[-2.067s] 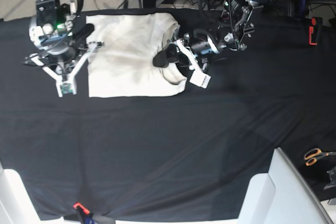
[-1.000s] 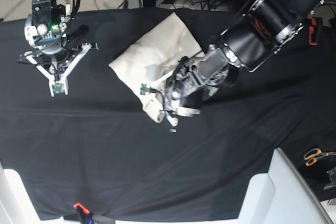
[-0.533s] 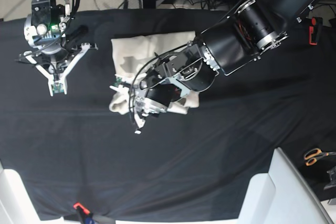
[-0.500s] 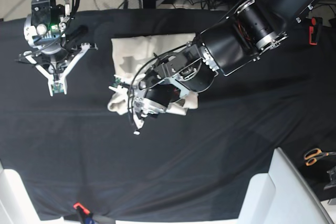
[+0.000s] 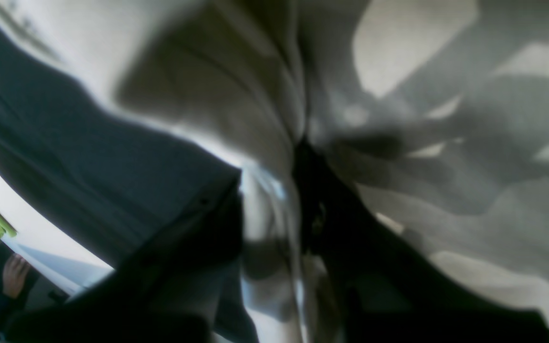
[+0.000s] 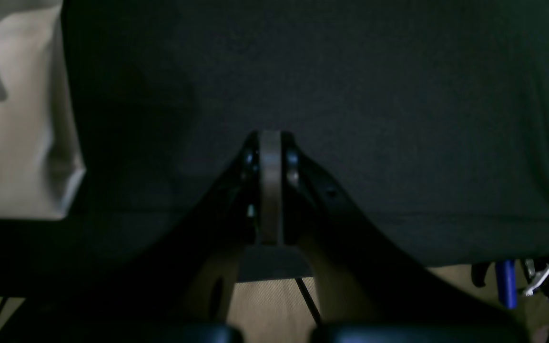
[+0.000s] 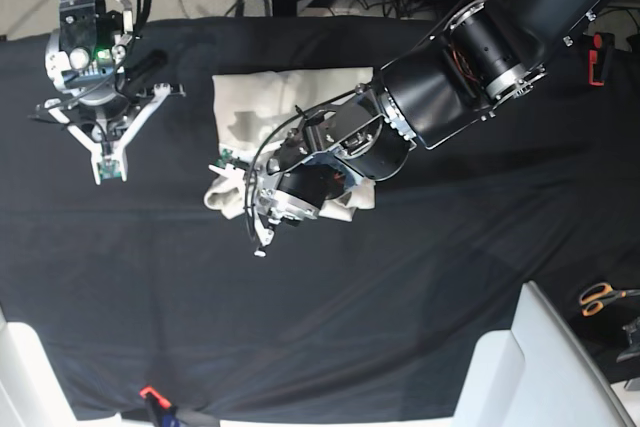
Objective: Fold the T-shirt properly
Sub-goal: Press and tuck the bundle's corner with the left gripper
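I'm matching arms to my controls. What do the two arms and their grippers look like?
The left arm is thick, glossy black cylinders with silver rings and looping black cables; its gripper has white fingers. The right arm is slimmer, silver and black, with a green light, white fingers and a small green board at the gripper.

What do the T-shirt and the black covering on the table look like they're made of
The T-shirt looks like soft, matte cream cloth, probably cotton knit: it creases and bunches where the left gripper pinches it, with no shine. The table covering looks like thin, matte black woven fabric: faint wrinkles run across it and it reflects almost nothing. The exact fibre of either cannot be told.
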Motion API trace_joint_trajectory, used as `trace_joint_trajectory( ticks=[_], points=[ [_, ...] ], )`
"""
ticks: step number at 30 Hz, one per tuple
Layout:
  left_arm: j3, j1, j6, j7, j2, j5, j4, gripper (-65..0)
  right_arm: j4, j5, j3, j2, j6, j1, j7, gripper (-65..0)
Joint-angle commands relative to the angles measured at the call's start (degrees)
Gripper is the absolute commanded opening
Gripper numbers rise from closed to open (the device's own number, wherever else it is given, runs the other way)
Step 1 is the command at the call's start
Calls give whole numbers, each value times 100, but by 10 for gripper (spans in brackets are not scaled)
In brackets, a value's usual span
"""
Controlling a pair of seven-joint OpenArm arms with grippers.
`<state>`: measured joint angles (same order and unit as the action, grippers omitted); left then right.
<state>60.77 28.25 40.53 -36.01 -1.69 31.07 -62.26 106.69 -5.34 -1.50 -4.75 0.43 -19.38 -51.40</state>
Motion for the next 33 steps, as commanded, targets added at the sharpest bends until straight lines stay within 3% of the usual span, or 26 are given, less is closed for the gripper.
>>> trace_joint_trajectory(
  ticks=[1,20,27,28,30,33],
  points=[
    [-69,151,-53,36,139,18,-82,-650,16,-41,13,-30,-29,34,89,-648],
    [-86,142,-53,10,156,1,129,-650,-160,-41,13,-4,-29,113,89,-648],
    [-86,212,-53,-298,156,45,138,-650,-160,-41,13,-4,-29,105,89,-648],
    [-86,230,-53,-298,147,62,138,-625,-160,-41,5,-4,-29,105,89,-648],
    [-86,318,-53,-307,139,62,138,-504,-160,-41,-4,5,-29,105,89,-648],
    [-86,423,-53,-307,139,62,138,-370,-160,-41,-13,5,-29,105,89,-648]
  ],
)
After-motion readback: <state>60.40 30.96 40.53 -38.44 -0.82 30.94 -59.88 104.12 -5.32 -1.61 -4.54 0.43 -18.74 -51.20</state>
